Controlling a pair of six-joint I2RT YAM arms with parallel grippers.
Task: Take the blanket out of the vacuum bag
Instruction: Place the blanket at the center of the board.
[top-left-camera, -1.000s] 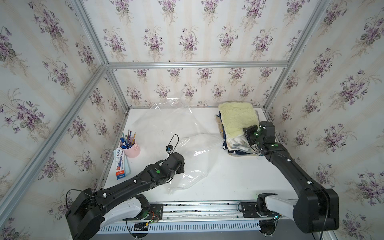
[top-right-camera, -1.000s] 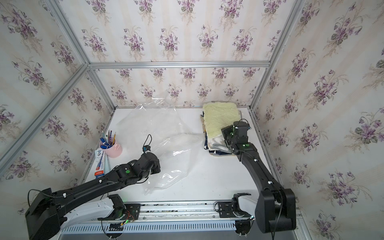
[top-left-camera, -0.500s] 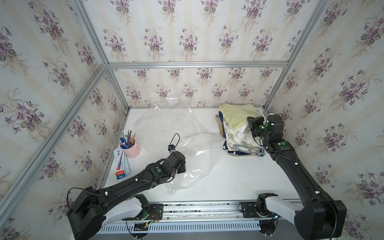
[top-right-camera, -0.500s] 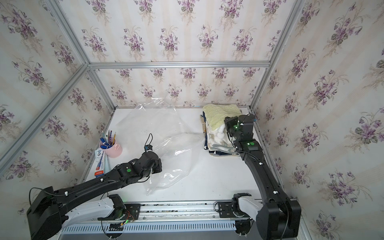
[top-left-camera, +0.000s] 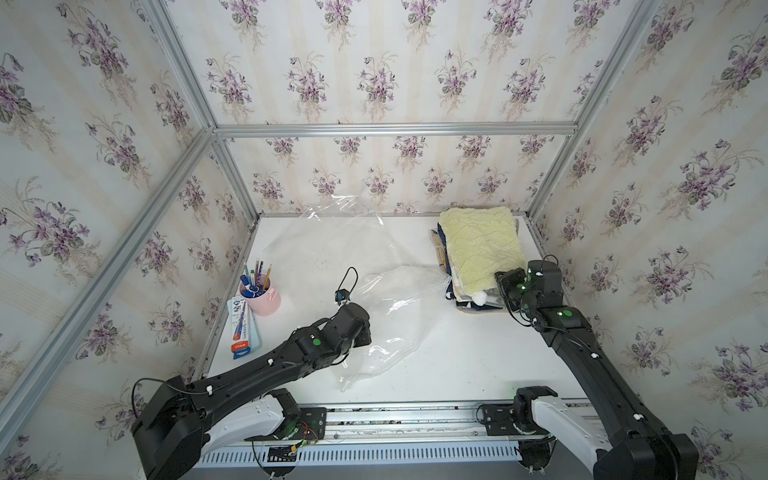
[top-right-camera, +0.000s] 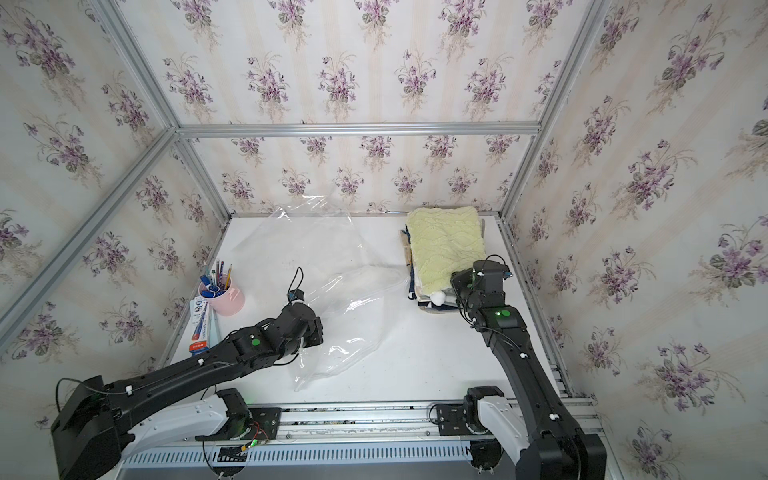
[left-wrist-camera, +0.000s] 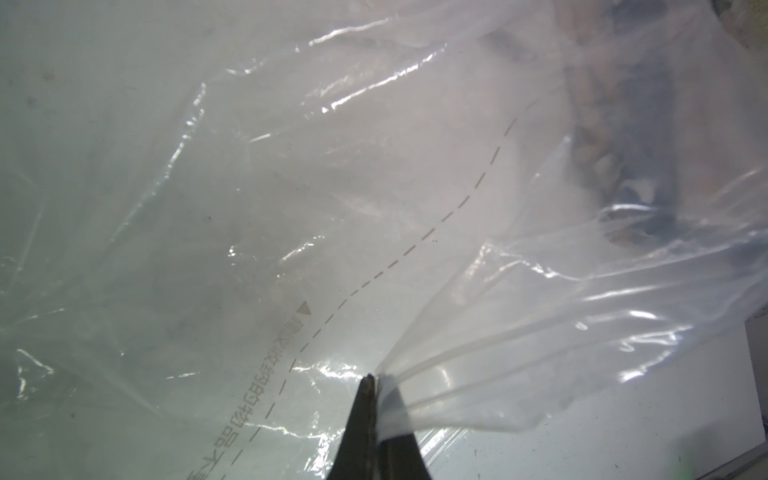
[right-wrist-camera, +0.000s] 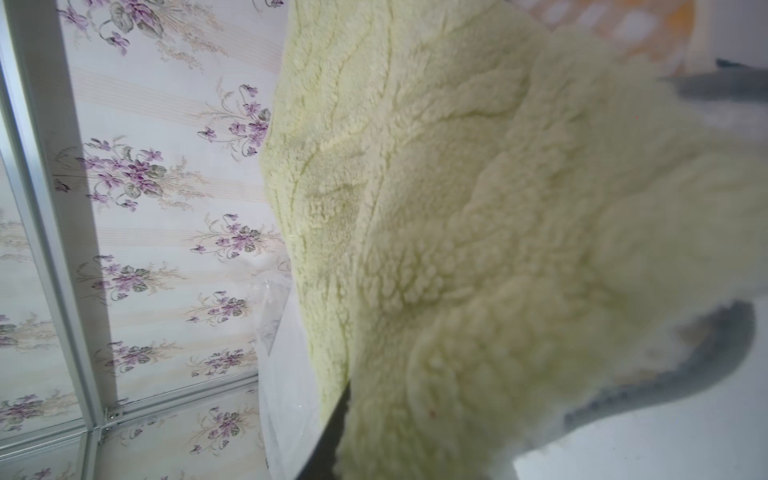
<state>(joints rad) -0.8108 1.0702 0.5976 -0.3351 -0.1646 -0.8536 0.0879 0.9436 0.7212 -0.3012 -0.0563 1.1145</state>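
Note:
The vacuum bag (top-left-camera: 386, 307) (top-right-camera: 353, 316), clear and crinkly, lies slack across the middle of the white table. My left gripper (left-wrist-camera: 374, 380) is shut on a gathered fold of its edge, at the arm's tip (top-left-camera: 361, 336) near the bag's front left. The pale yellow fleece blanket (top-left-camera: 478, 245) (top-right-camera: 444, 241) (right-wrist-camera: 457, 208) lies outside the bag, on top of a stack of folded blankets at the back right. My right gripper (top-left-camera: 500, 286) (top-right-camera: 457, 284) sits at the blanket's near edge. One of its fingers (right-wrist-camera: 328, 432) stands off to the side and fleece covers the other.
A pink cup of pens (top-left-camera: 262, 297) and a flat box (top-left-camera: 241, 328) stand by the left wall. A small black plug on a cable loop (top-left-camera: 343, 295) rises from the left wrist. Walls close in on three sides, and a metal rail (top-left-camera: 415, 411) runs along the front.
The right gripper had lifted the yellow blanket's near edge, showing its pale underside. It has come back down, the blanket lies flat again, and the jaws have parted. The left arm has barely moved.

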